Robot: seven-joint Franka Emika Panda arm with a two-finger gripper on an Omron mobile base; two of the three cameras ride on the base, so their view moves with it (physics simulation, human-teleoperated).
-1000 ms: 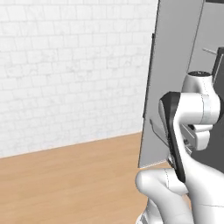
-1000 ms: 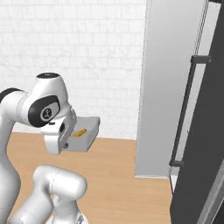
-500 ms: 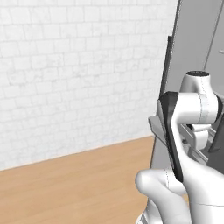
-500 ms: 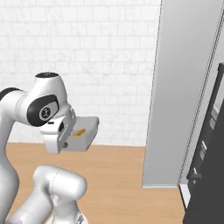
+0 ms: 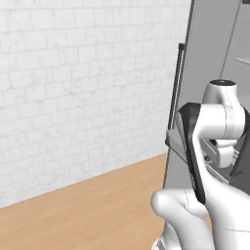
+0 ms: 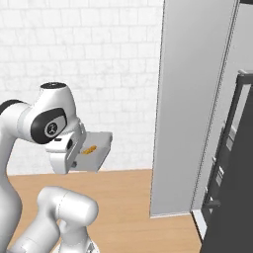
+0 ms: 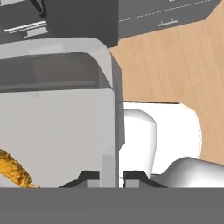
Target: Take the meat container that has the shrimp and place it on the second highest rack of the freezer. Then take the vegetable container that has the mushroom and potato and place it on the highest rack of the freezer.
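Though the bottom edge of the hand view cuts off their lower parts, the fingers [image 7: 110, 178] stand pinched shut on the thin side wall of the meat container [image 7: 57, 127], a smooth grey tray with rounded corners. Its orange, rough-skinned shrimp [image 7: 13, 169] lies left of the fingers, partly cropped. The freezer [image 6: 192, 108] stands well beyond.

Light wood plank floor [image 6: 133, 207] is seen running up to the white brick wall [image 5: 83, 97]. The tall grey freezer [image 6: 190, 113] is stood directly on the floor, its base met by the planks just right of centre in the right base view. In the hand view the same wood floor [image 7: 175, 65] is seen beneath grey drawer fronts [image 7: 166, 13]. No loose items are seen on the planks
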